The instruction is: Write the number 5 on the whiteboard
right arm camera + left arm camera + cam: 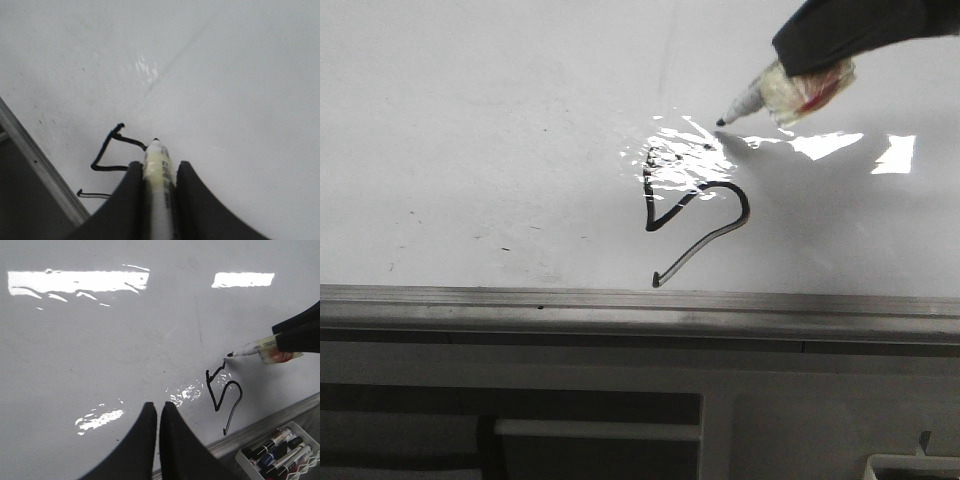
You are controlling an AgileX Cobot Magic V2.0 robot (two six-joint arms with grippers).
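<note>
Right pincer (159,172) clamped on marker (760,95), left pincer (155,410) closed, empty; thin black angular number 5 (692,222) on glossy whiteboard (470,150).

Glossy whiteboard (470,130), brushed metal edge strip (620,305)

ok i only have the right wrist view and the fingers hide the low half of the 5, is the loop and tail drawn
observer: Yes. The front view shows the 5 with a rounded loop and a slanted tail. The tail ends just short of the whiteboard's grey edge strip.
operator: and the left gripper
observer: The left gripper is shut on nothing, over bare board, apart from the 5.
operator: any spare markers
observer: Yes. In the left wrist view a tray of markers sits just past the board's edge.
</note>
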